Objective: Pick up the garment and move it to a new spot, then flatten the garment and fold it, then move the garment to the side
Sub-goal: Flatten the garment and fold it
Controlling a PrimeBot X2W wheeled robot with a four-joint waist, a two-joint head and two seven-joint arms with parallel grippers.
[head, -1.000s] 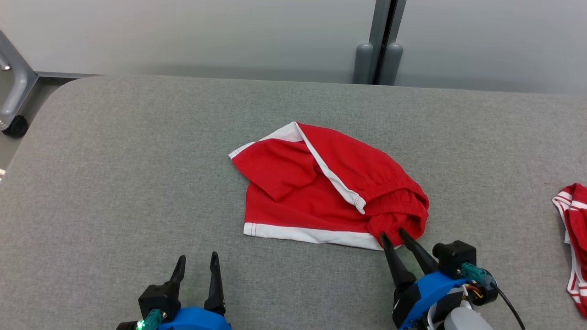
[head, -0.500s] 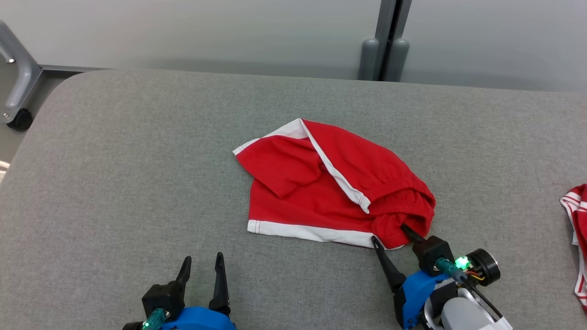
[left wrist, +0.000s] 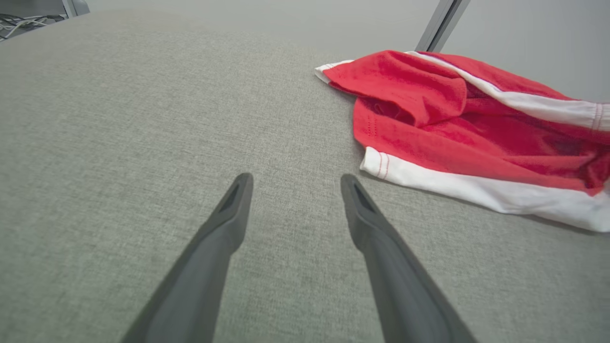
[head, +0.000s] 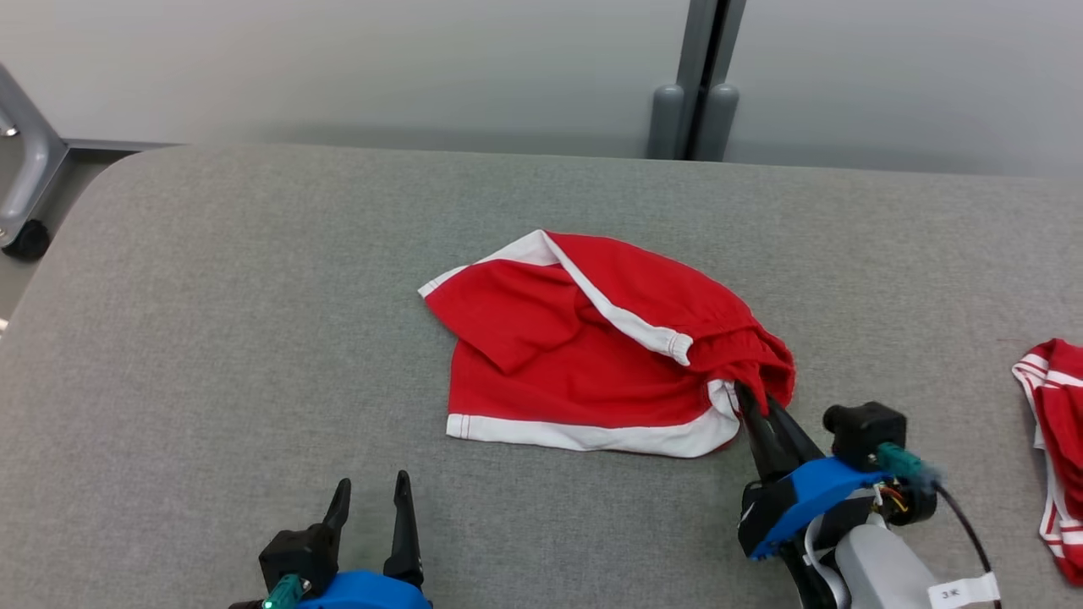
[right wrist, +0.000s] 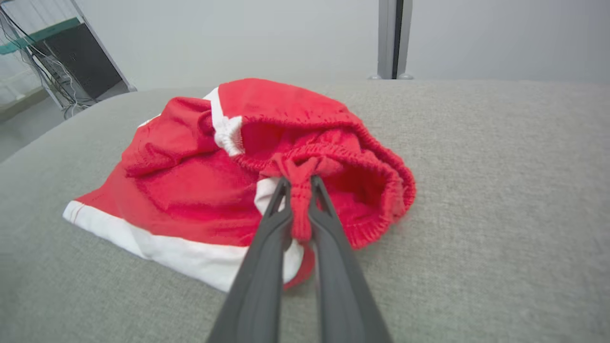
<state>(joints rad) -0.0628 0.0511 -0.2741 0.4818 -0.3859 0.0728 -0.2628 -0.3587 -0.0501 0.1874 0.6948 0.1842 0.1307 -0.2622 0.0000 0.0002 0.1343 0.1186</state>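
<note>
Grey padded table (head: pixel 211 338) spans the head view. Red garment (head: pixel 575 364) with white trim lies crumpled near the table's middle. A second red-and-white striped cloth (head: pixel 1053 423) sits at the right edge, well apart. Right gripper (right wrist: pixel 300 183) is pinched narrow on a bunched fold of the garment's elastic waistband. Left gripper (left wrist: pixel 295 178) hangs over bare table near the garment's white hem, fingers spread wide, holding nothing.
</note>
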